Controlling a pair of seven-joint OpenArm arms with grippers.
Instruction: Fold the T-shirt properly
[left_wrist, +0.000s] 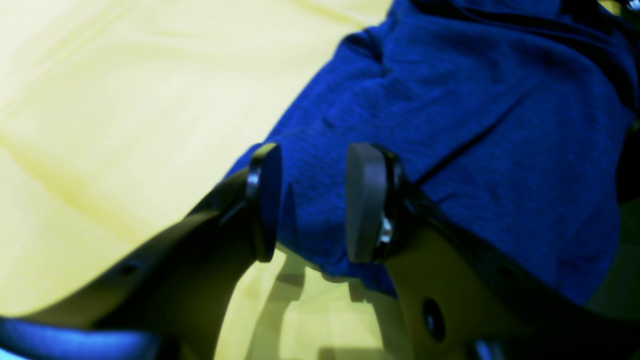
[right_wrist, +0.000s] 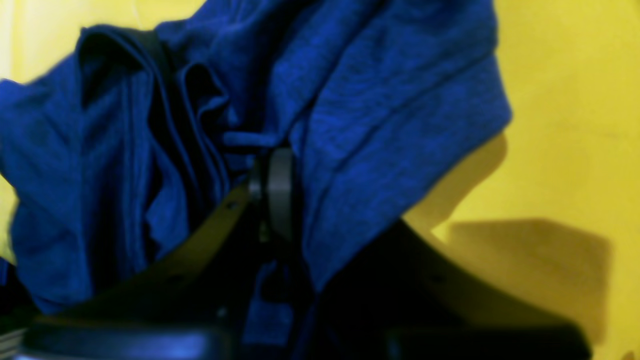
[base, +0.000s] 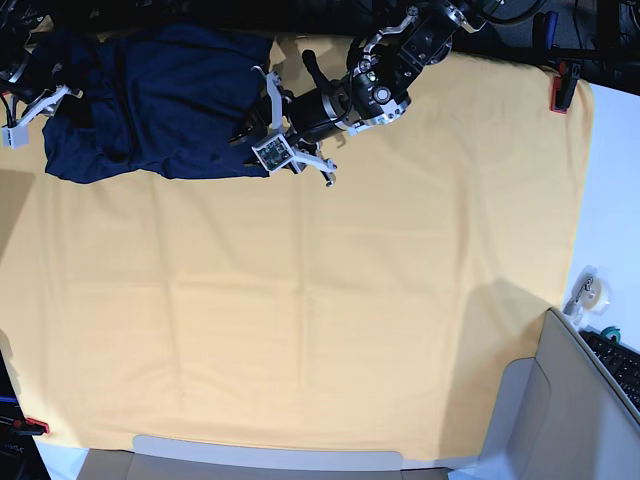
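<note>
A dark navy long-sleeved T-shirt (base: 150, 105) lies bunched at about eleven o'clock on a surface covered by a big yellow cloth (base: 330, 300). The left hand (left_wrist: 312, 200) sits at the shirt's edge nearest the middle of the cloth, its two pads apart above the navy fabric with nothing between them. The right hand (right_wrist: 275, 187), at the far ten o'clock corner, has its pads pressed narrow on gathered fabric, lifting it into ridges. Gripping this end probably serves to fold it inward.
</note>
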